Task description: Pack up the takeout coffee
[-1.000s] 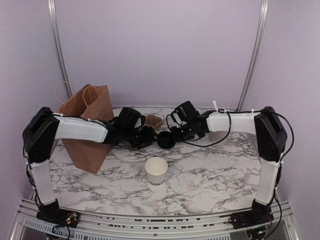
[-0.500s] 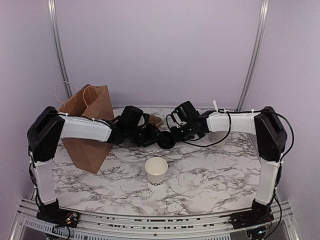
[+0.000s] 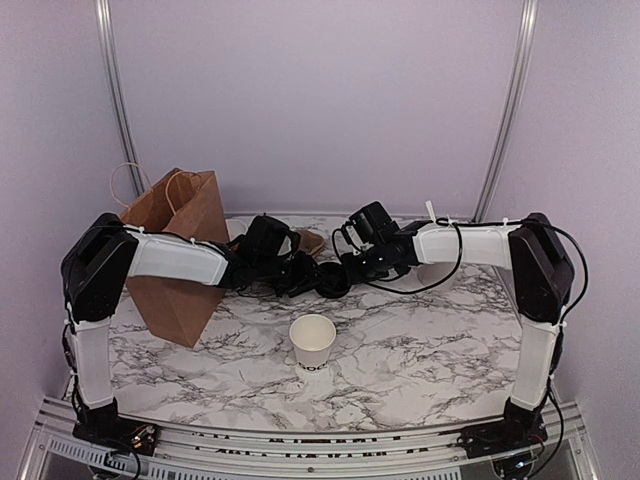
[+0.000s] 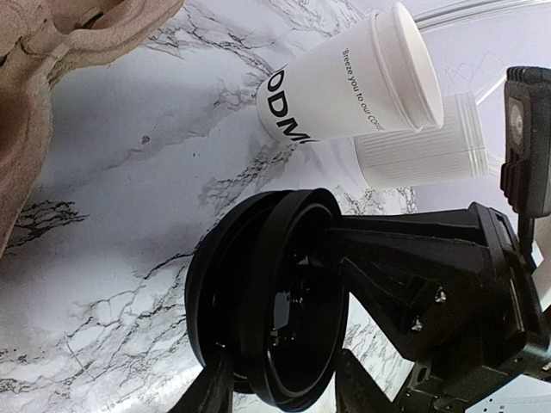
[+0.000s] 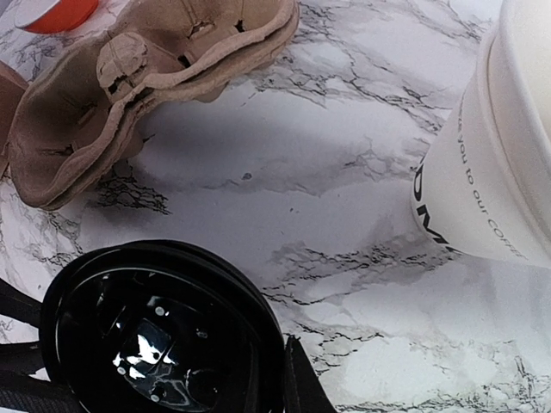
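The takeout coffee cup (image 3: 313, 342) stands open-topped at the middle of the table, white with dark lettering (image 4: 349, 77) (image 5: 491, 163). Behind it my right gripper (image 3: 347, 273) is shut on the rim of two nested black lids (image 3: 331, 281) and holds them on edge above the marble. In the left wrist view the lids (image 4: 275, 301) sit between the fingers of my left gripper (image 4: 284, 389). One finger (image 4: 215, 391) is close against the outer lid. The other (image 4: 357, 387) stands a little off the inner lid. In the right wrist view one right finger (image 5: 297, 379) shows beside the lids (image 5: 164, 331).
A brown paper bag (image 3: 176, 250) stands open at the left. A cardboard cup carrier (image 5: 146, 77) lies behind the lids, with a small orange-banded bowl (image 5: 56, 10) past it. A ribbed white cup (image 4: 422, 155) lies behind the lettered one.
My left arm has reached right until its fingers straddle the lids, and its jaws have narrowed. The right gripper, the lids and the cup have stayed put.
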